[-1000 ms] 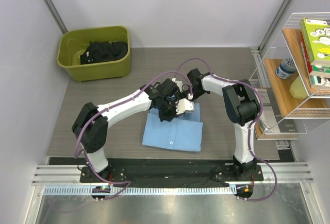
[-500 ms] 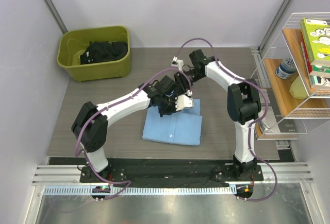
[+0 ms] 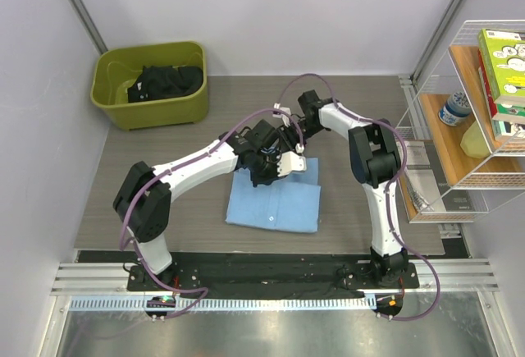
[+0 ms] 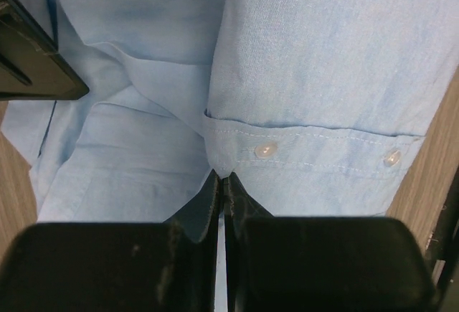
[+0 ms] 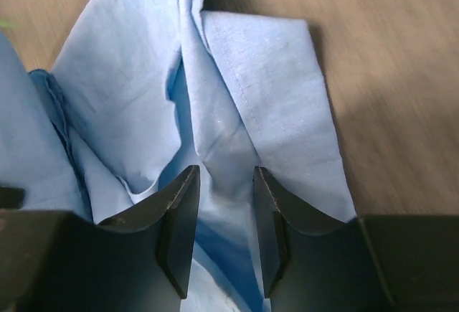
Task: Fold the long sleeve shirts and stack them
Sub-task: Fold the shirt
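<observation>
Pinching shirt point(image 4: 323, 54) by left gripper point(image 4: 221, 180) — clamped | right gripper point(image 5: 225, 177) narrowly parted astride a ridge | overhead hides both grips.

The right gripper point(image 5: 224, 179), a second ago just beside the left gripper point(image 4: 221, 183), swung beyond it, then came partway back. The shirt point(image 3: 275, 205) edge under it has bunched.

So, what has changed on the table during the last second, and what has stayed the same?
The right gripper drew away from the light blue shirt toward the far side, then came partly back; its jaws now stand open above a fold of cloth. The left gripper stayed shut on the shirt's far edge. The shirt shifted slightly toward the far side; the green bin did not visibly move.
</observation>
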